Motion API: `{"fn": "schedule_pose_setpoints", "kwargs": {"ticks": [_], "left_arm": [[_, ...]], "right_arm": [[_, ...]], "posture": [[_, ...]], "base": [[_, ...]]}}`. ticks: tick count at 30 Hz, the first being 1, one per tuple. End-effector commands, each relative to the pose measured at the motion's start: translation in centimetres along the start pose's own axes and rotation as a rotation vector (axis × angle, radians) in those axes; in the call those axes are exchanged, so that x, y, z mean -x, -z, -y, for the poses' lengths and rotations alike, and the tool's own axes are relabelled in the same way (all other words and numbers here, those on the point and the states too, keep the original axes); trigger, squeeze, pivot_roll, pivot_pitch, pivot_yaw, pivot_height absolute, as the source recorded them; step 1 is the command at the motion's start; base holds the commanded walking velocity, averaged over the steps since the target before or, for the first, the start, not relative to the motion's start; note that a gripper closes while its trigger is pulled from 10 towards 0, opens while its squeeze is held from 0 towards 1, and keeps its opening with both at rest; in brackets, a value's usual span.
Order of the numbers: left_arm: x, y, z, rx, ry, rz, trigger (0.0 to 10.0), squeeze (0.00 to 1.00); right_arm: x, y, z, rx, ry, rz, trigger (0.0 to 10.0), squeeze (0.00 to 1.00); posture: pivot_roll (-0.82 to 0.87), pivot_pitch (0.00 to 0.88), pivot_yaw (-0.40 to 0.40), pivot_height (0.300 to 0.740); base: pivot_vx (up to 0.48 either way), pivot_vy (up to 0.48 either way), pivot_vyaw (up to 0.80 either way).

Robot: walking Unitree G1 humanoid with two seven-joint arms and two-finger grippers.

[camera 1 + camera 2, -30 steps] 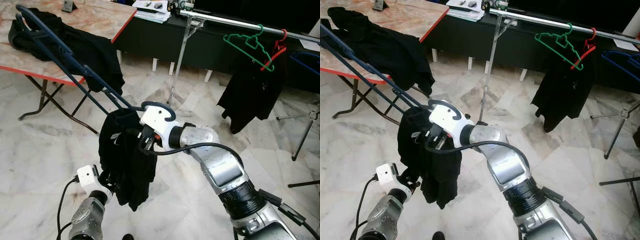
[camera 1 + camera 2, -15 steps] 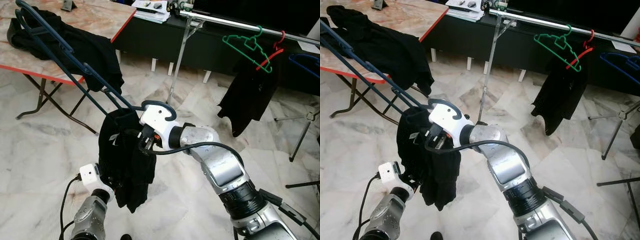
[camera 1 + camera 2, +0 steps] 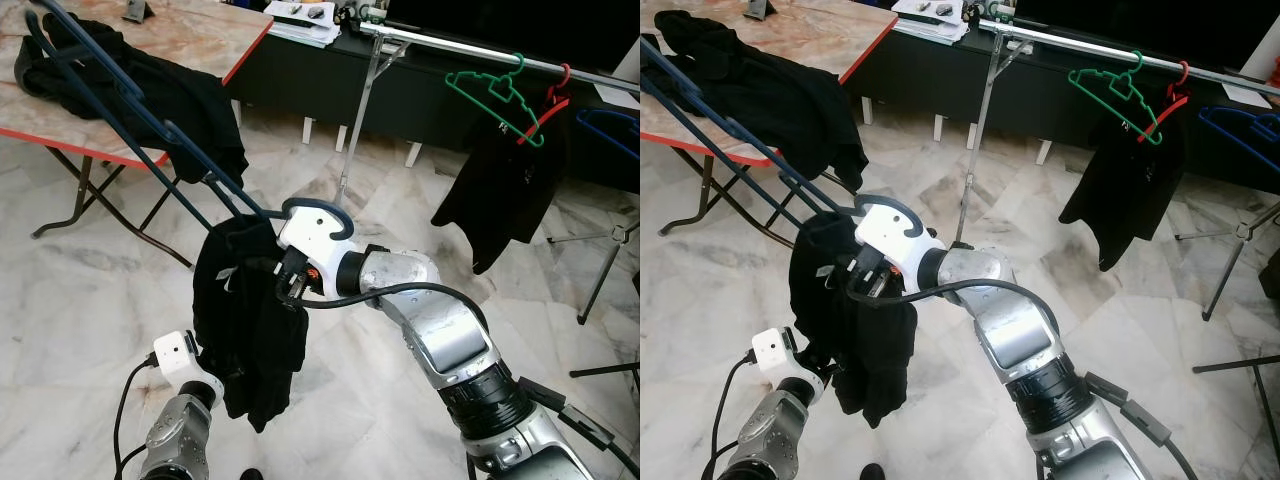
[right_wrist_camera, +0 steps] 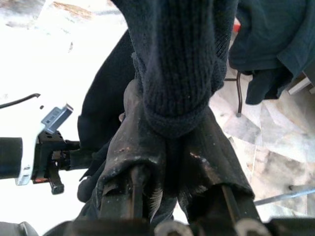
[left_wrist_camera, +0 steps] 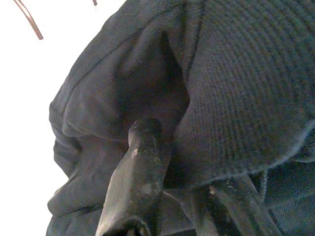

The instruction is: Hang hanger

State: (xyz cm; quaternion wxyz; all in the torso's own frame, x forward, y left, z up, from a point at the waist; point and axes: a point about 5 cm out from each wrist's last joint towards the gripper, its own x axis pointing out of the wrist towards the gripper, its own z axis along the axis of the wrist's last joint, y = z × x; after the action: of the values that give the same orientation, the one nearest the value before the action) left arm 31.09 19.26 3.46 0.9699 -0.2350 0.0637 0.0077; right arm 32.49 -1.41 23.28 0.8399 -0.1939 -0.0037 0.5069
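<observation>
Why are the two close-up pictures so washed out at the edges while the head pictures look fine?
Left wrist view: the background is blown out white behind the black knit garment. Right wrist view: the marble floor glares white and the near fabric is soft. Eye views: evenly lit and sharp.

hangers [image 3: 497, 85]: 4 | black garments [image 3: 245, 330]: 3 | tables [image 3: 200, 30]: 1 | rails [image 3: 450, 45]: 1

Hanger [image 3: 130, 110]: dark blue plastic, long, tilted steeply, upper end above the tabletop [image 3: 120, 60] edge. Black knit garment [image 3: 245, 320] bunched at its lower end, hanging limp above marble floor.
</observation>
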Motion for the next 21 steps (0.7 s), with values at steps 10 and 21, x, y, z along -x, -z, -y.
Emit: {"fn": "schedule_pose_setpoints", "kwargs": {"ticks": [10, 21], "left_arm": [[0.15, 0.62, 0.2, 0.015, -0.011, -0.006, 0.0, 0.0], [0.34, 1.07, -0.13, -0.002, -0.035, -0.046, 0.0, 0.0]], "right_arm": [[0.41, -1.14, -0.16, 0.009, -0.008, 0.046, 10.0, 0.0], [0.64, -0.22, 0.24, 0.021, 0.015, 0.008, 10.0, 0.0]], "posture": [[-0.01, 0.199, -0.155, 0.74], [0.0, 0.201, -0.154, 0.74]], "base": [[0.0, 0.0, 0.0], [0.0, 0.0, 0.0]]}}
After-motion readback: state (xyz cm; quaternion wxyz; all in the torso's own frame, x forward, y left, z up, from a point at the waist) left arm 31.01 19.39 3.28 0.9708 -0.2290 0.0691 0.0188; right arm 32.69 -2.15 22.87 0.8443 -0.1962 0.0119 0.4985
